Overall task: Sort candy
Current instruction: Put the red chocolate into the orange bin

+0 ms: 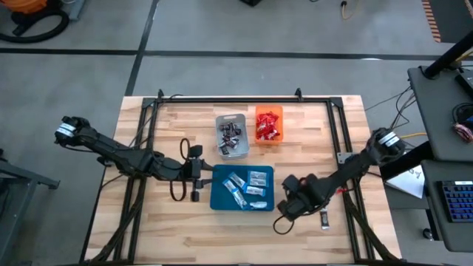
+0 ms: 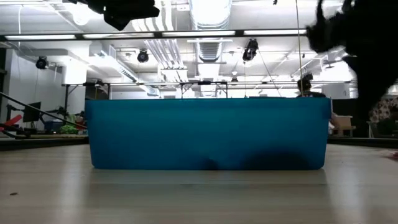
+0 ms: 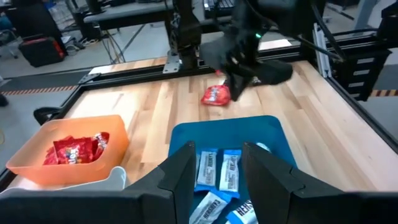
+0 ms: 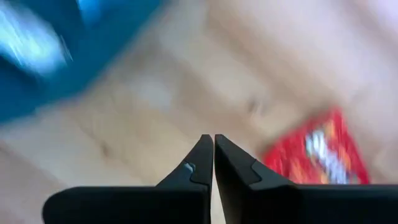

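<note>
1. The right gripper hung over bare wood just right of the blue tray, its fingers pressed together with nothing between them.
2. A red candy packet lay flat on the wood just beside those fingertips, not in them; the left wrist view showed the same packet on the table under the right arm, between that arm and the blue tray's far edge.
3. A dark mini bar lay on the wood near the right arm, toward the table's front edge.
4. The left gripper hovered at the blue tray's left side — fingers parted, holding nothing.
5. Blue-and-white bars lay inside the blue tray, several of them, loosely scattered.
6. Behind the blue tray stood the grey tray with dark mini bars in it, and just to its right the orange tray — filled with red packets.
7. In the low view the blue tray's long wall filled the middle of the wooden table; its contents were hidden there.
</note>
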You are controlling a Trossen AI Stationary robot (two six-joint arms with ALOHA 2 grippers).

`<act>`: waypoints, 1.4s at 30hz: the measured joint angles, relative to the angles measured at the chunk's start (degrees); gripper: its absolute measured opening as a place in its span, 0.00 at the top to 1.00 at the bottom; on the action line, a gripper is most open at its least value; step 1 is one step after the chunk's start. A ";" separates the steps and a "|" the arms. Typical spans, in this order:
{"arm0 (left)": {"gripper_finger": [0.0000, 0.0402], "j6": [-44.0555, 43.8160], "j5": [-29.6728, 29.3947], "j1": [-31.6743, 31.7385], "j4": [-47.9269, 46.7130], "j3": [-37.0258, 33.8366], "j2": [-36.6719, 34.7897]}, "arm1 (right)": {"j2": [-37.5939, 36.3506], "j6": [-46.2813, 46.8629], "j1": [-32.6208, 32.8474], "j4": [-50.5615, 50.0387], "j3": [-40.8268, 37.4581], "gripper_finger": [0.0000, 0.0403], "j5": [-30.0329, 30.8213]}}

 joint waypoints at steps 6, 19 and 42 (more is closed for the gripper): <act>0.72 -0.84 -0.02 -1.27 0.02 -0.07 0.00 | -5.78 -4.66 -0.08 1.89 -0.03 0.98 14.29; 0.72 0.03 -0.17 -2.06 -1.03 -0.09 -0.75 | -9.92 -13.48 -7.99 0.53 0.08 0.98 9.32; 0.72 10.83 -10.15 -1.99 6.97 -0.09 -0.68 | -7.22 -13.23 -11.62 -14.96 -0.16 0.58 -18.18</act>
